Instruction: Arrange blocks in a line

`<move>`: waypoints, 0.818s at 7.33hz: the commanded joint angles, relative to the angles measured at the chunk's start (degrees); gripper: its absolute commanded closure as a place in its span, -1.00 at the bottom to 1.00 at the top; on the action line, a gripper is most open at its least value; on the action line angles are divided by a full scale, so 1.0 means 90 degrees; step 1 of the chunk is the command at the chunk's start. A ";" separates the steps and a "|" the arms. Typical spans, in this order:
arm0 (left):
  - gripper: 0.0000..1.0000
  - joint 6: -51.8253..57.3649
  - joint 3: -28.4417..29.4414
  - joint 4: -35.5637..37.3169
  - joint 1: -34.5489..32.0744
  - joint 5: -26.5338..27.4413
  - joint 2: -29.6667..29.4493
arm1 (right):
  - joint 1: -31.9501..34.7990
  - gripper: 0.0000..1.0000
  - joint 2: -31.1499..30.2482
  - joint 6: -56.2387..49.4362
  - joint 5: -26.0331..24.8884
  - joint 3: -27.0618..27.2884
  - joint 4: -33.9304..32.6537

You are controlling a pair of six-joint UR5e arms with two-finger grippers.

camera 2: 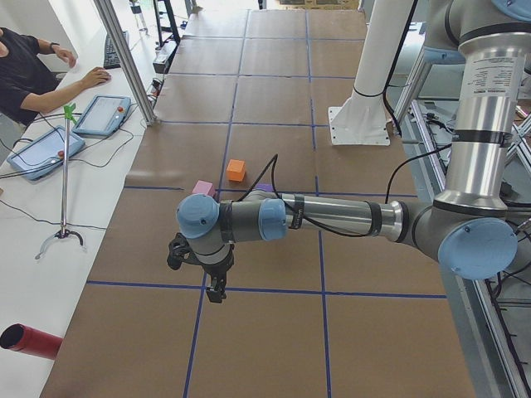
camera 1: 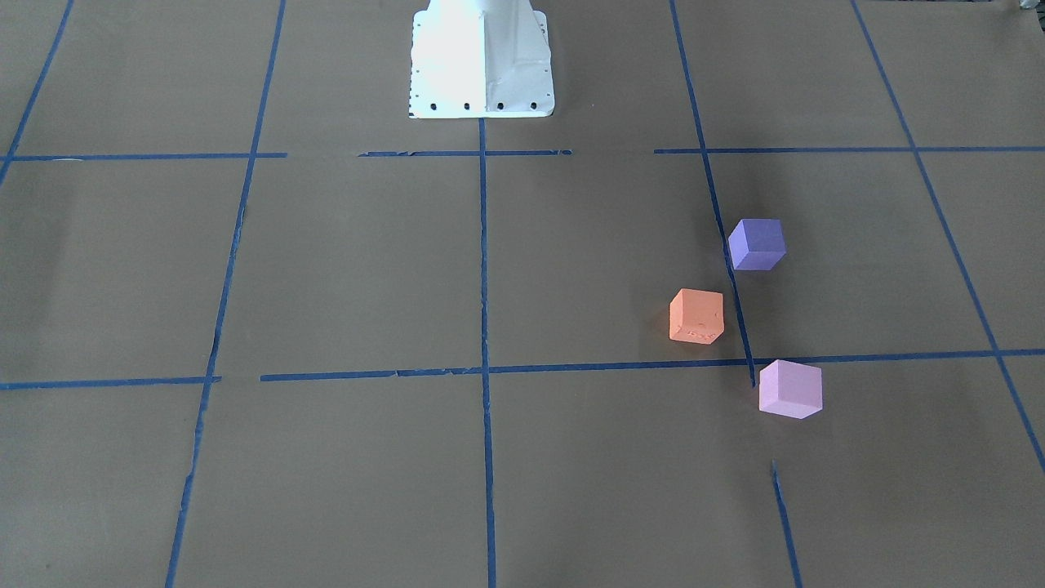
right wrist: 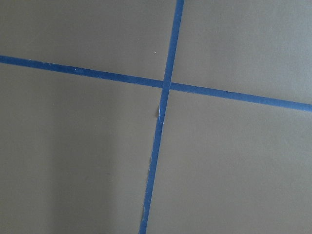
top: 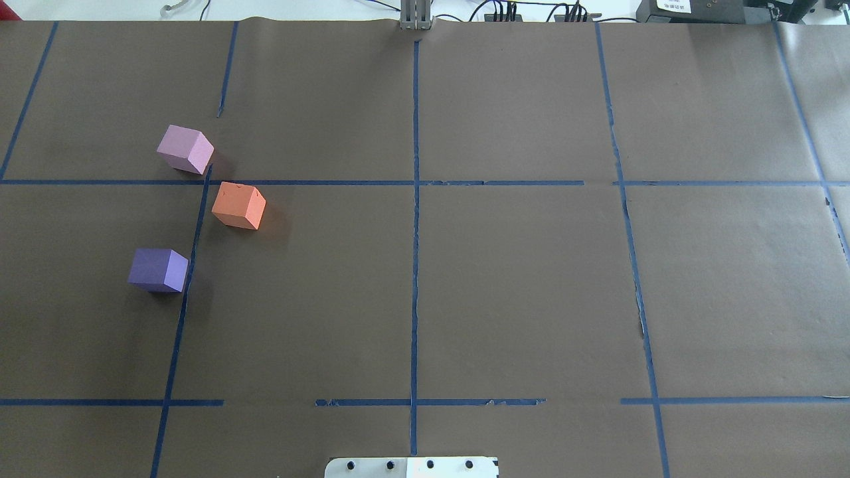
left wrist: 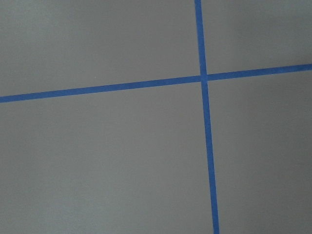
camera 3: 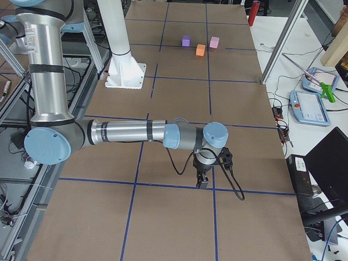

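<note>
Overhead exterior: violet-blue block (top: 158, 270), orange block (top: 238, 206) and pink block (top: 185, 149) lie apart, unaligned, on the counter's (top: 505, 279) left half. Whether left fingers (camera 2: 216, 293) or right fingers (camera 3: 203, 182) are clenched, I cannot tell.

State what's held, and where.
No block: the violet-blue block, orange block and pink block sit free on the table, far from the left gripper and right gripper.

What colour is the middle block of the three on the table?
The middle block is orange, with small dents; it shows best in the overhead exterior view.
</note>
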 commanded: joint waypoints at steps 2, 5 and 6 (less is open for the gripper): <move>-1.00 -0.1854 -0.1143 0.0031 0.0922 -0.0242 -0.0166 | 0.0000 -1.00 0.0000 0.0003 0.0000 -0.0001 0.0000; -1.00 -0.3272 -0.1284 0.0119 0.1880 -0.0232 -0.1218 | 0.0000 -1.00 0.0000 -0.0007 0.0000 -0.0001 0.0000; -1.00 -0.3973 -0.1284 0.0341 0.2318 -0.0223 -0.1754 | 0.0000 -1.00 0.0000 0.0003 0.0000 -0.0001 0.0000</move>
